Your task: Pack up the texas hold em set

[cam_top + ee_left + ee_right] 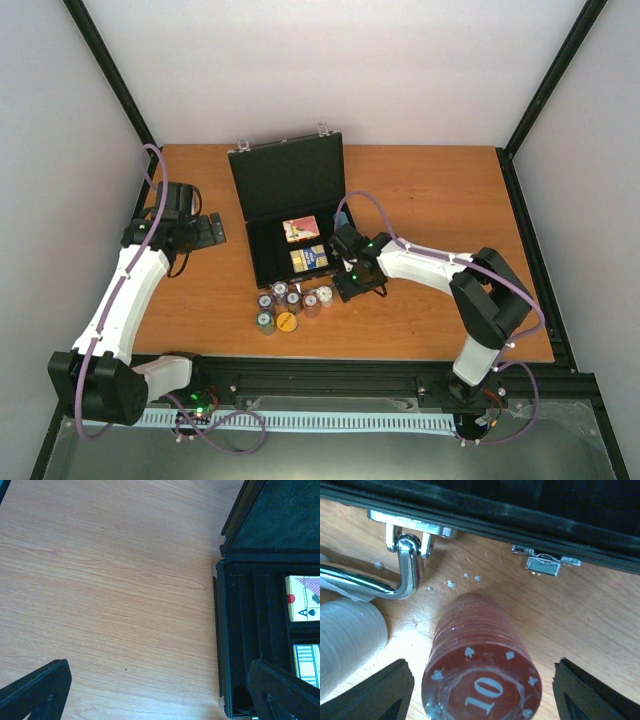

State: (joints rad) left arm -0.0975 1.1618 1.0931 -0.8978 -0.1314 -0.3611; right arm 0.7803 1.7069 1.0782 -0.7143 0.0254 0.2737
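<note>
The black case (262,190) lies open in the middle of the table, lid leaning back. Two card decks (306,245) lie in its base. Several small chip stacks (283,305) stand on the table just in front of it. My right gripper (352,287) hangs at the case's front right corner. In the right wrist view it (482,682) is open around an upright red chip stack (480,665) marked 10, with a gap on each side. My left gripper (207,232) is open and empty over bare wood left of the case (220,630).
The case's silver handle (400,575) and a latch (545,564) lie just beyond the red stack. A white chip stack (347,640) stands to its left. The table's wooden top (430,200) is bounded by black frame posts and white walls.
</note>
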